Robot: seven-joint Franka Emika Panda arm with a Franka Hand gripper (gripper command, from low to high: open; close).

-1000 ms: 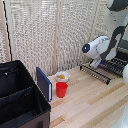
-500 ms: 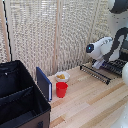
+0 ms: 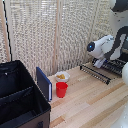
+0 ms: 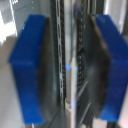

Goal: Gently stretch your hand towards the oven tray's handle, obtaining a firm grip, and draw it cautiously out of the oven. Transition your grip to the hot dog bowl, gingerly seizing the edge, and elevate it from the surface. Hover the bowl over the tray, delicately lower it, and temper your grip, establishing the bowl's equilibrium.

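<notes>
Blue-padded gripper (image 4: 67, 65), jaws closing either side of the oven tray's handle (image 4: 74, 60), not clamped; hot dog bowl (image 3: 61, 77) sits behind a red cup (image 3: 61, 89) on the table (image 3: 95, 102).

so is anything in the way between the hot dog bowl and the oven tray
Nothing visible blocks that path. The hot dog bowl sits by the red cup and blue board; bare table lies between it and the oven tray. The gripper is at the tray.
</notes>
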